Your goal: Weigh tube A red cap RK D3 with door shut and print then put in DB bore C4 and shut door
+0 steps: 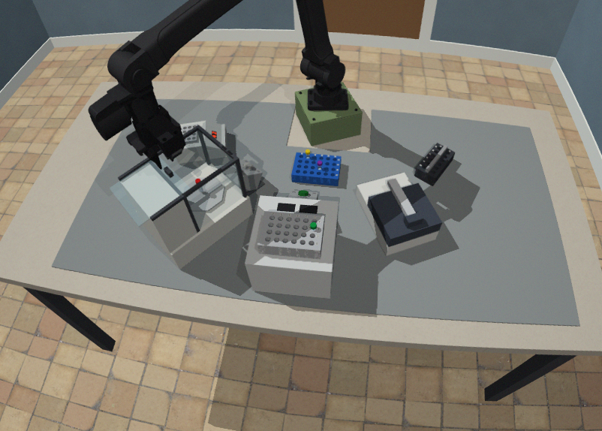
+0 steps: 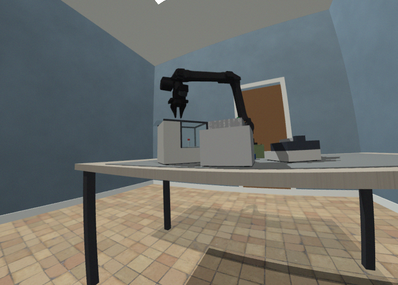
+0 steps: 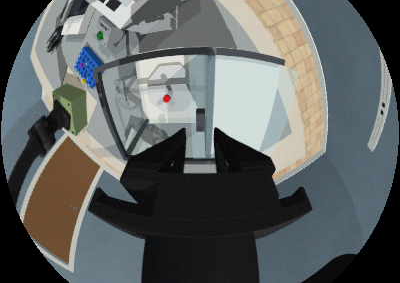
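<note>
Tube A with its red cap (image 1: pixel 197 180) (image 2: pixel 188 139) (image 3: pixel 166 98) stands upright inside the glass box of the balance (image 1: pixel 214 234) (image 2: pixel 169 143), on the pan. The door pane (image 1: pixel 145 195) (image 3: pixel 245 98) is slid open and juts out past the far end of the frame. Its dark knob (image 1: pixel 168 171) (image 3: pixel 200 117) lies just below and ahead of my fingertips. My gripper (image 1: pixel 169 162) (image 2: pixel 178 117) (image 3: pixel 199 132) points down above the box top, open part way with nothing between its fingers. The PRINT key and balance lamp cannot be made out. The dry block (image 1: pixel 201 125) is partly hidden behind the balance frame.
The mixer (image 1: pixel 291 275) with a green-capped tube (image 1: pixel 313 225) stands beside the balance. The blue rack (image 1: pixel 316 178) (image 3: pixel 89 67) holds yellow and purple caps. The dark-lidded spectrophotometer (image 1: pixel 389 217) and the black magnet block (image 1: pixel 428 174) stand farther off. Dark frame bars edge the glass box.
</note>
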Motion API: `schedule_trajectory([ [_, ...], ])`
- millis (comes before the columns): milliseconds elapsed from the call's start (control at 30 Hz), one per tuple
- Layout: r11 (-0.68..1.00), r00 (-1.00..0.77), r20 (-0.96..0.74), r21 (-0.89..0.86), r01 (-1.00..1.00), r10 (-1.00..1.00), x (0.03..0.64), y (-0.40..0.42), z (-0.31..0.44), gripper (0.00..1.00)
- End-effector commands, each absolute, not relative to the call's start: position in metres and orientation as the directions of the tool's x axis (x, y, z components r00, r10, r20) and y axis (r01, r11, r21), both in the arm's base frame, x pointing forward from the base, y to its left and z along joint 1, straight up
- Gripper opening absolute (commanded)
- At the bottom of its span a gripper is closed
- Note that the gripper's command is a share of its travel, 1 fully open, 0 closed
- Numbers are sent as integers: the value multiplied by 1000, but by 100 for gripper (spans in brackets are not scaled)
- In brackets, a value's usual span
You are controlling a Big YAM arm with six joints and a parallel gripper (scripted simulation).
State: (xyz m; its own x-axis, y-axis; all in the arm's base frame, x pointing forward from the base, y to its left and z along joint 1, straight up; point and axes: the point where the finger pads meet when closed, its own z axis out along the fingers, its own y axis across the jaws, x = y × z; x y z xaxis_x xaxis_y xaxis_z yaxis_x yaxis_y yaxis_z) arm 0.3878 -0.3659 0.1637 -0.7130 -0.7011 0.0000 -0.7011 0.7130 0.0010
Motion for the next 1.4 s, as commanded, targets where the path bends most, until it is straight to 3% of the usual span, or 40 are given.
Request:
schedule_trajectory([
  [0, 712, -714, 0, -79, -698, -700, 396, -379, 211, 30],
  [867, 712, -714, 0, -70, -698, -700, 395, -379, 230, 30],
  [900, 745, -746, -2, -43, -665, -666, 383, -365, 210, 36],
  [1367, 947, -947, -17, -41, -318, -319, 369, -357, 208, 36],
])
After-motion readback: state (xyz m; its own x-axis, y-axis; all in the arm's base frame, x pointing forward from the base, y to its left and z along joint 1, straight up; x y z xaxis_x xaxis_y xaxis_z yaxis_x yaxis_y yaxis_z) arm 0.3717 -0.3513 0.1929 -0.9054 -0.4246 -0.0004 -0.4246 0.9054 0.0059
